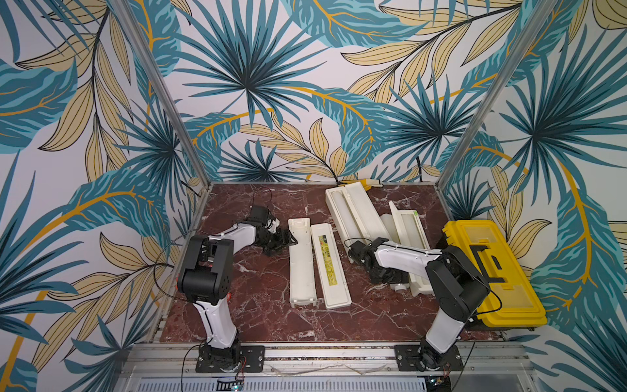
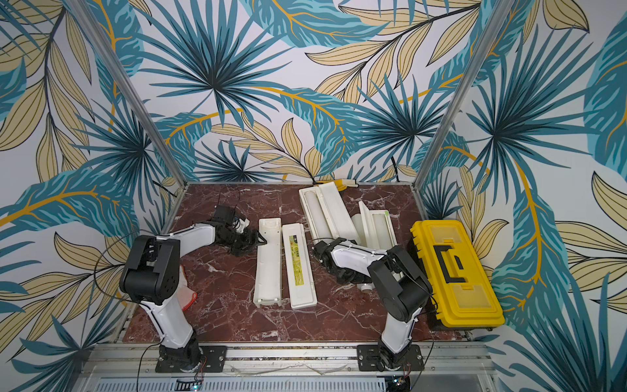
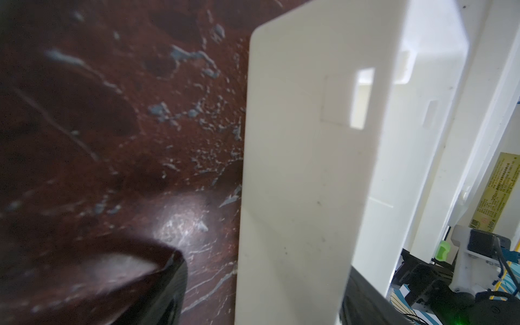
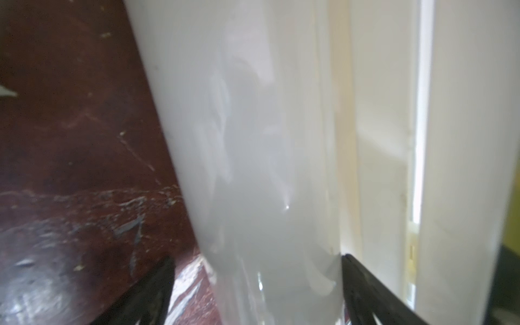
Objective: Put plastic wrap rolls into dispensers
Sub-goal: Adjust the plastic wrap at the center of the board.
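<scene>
In both top views an open, empty dispenser (image 1: 300,268) lies mid-table, its labelled lid (image 1: 330,268) flat beside it. My left gripper (image 1: 290,239) (image 3: 267,264) is open astride its near wall (image 3: 304,168), one finger outside and clear, the other inside. At the back lies a dispenser (image 1: 368,210) holding a plastic wrap roll (image 1: 341,210). Another dispenser (image 1: 419,271) at the right holds a roll (image 1: 412,227). A loose roll (image 1: 386,224) (image 4: 253,140) lies on the table against that box. My right gripper (image 1: 385,276) (image 4: 256,257) straddles it, open, with a gap on one side.
A yellow toolbox (image 1: 492,271) stands at the table's right edge, close behind my right arm. A small yellow item (image 1: 368,183) lies against the back wall. An orange-and-white glove (image 2: 188,292) lies at the left edge behind the left arm. Patterned walls enclose the red marble table (image 1: 264,319).
</scene>
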